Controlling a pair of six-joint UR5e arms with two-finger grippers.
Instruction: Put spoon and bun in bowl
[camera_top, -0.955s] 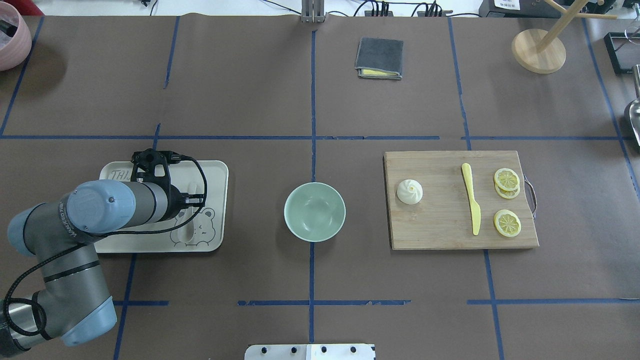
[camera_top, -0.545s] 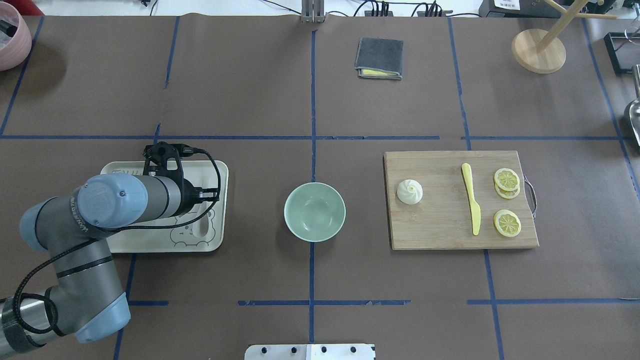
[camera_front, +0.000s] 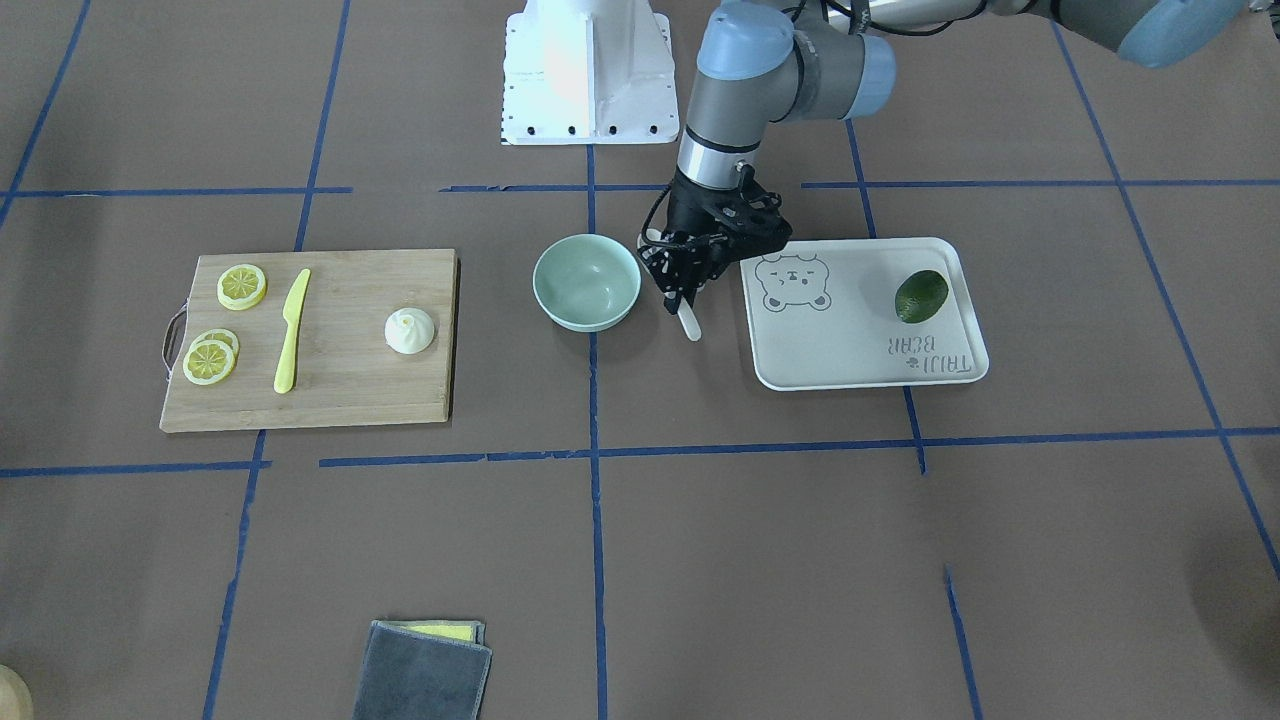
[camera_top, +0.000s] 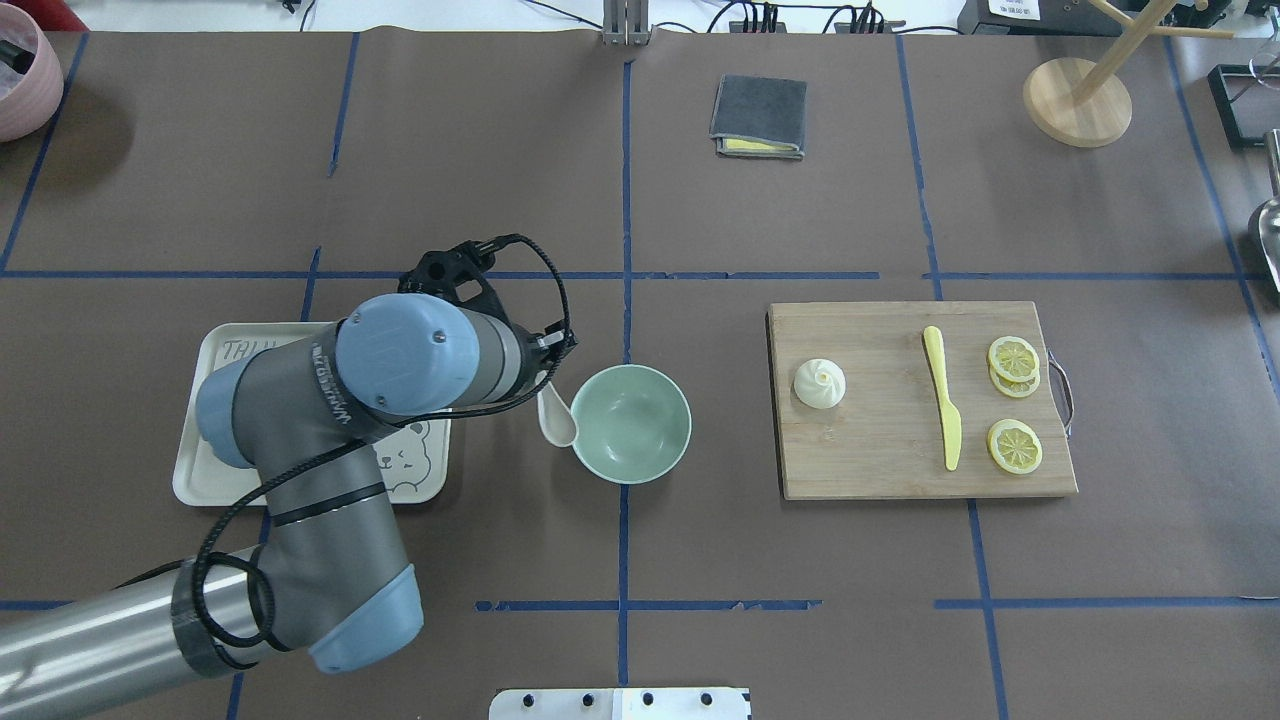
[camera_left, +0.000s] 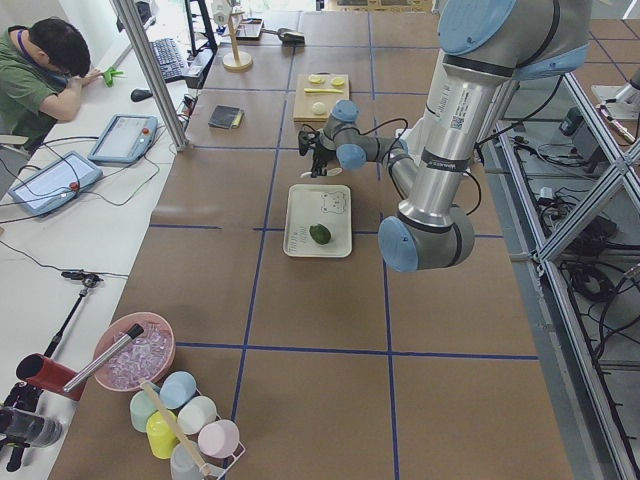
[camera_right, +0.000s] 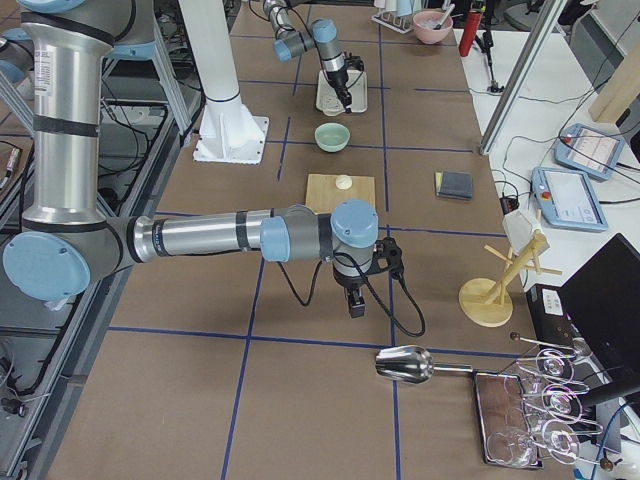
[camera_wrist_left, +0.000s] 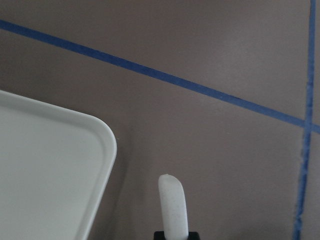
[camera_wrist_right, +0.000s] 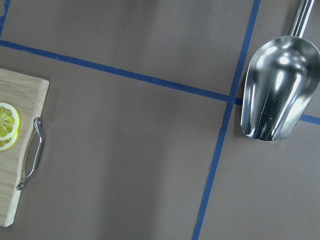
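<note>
My left gripper (camera_front: 682, 296) is shut on the off-white spoon (camera_front: 689, 324) and holds it above the table, between the tray and the bowl. In the overhead view the spoon's scoop (camera_top: 557, 420) hangs just left of the rim of the pale green bowl (camera_top: 630, 423), which is empty. The left wrist view shows the spoon's end (camera_wrist_left: 172, 205) over brown paper. The white bun (camera_top: 819, 383) sits on the left part of the wooden cutting board (camera_top: 880, 460). My right gripper (camera_right: 353, 302) shows only in the exterior right view, far from the board; I cannot tell its state.
A yellow knife (camera_top: 943, 400) and lemon slices (camera_top: 1014, 445) lie on the board. The white bear tray (camera_front: 860, 345) holds a dark green fruit (camera_front: 921, 296). A folded grey cloth (camera_top: 759, 116) lies at the back. A metal scoop (camera_wrist_right: 277, 95) lies at the far right.
My left arm has swung right from over the tray, carrying the spoon off the tray to the bowl's left rim. Bun and bowl have not moved.
</note>
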